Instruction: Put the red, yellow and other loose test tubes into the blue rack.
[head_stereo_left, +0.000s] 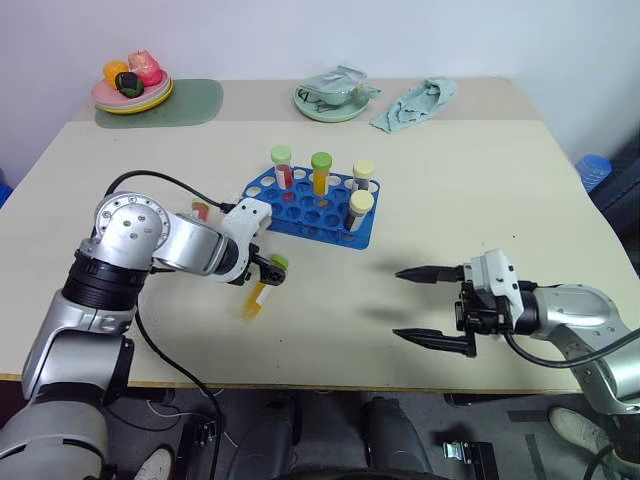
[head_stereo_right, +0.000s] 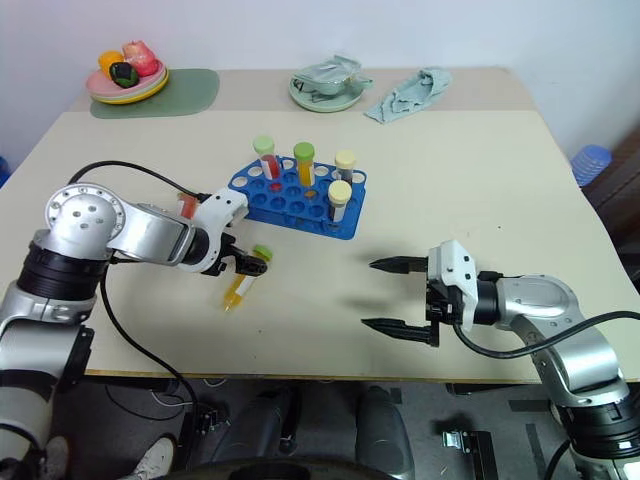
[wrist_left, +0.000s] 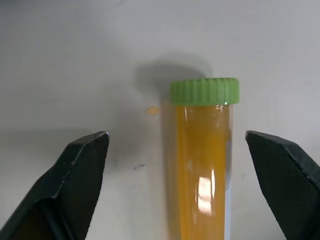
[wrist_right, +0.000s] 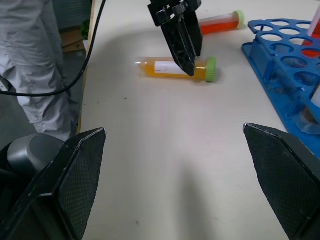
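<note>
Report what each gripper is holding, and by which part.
Nothing is held. The left gripper stands open around the yellow tube lying on the table; the right gripper is open over bare table.

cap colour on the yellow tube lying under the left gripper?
Green, ribbed cap on the yellow-orange tube; clearest in the left wrist view.

Place: looks like a robot test room, set up as a mock lab bench.
Bench: one plain beige tabletop (head_stereo_left: 480, 190) against a bare pale wall (head_stereo_left: 400, 35).
Lab gear: a blue rack (head_stereo_left: 300, 210) of capped test tubes (head_stereo_left: 321, 172) sits mid-table.
Odd props: a plate of toy fruit (head_stereo_left: 132, 92) on a green mat (head_stereo_left: 190, 102), a pale green dish (head_stereo_left: 333, 100) and a crumpled cloth (head_stereo_left: 415, 104) along the far edge.
Bystander: a person's grey trouser legs (wrist_right: 30, 65) beside the table.
</note>
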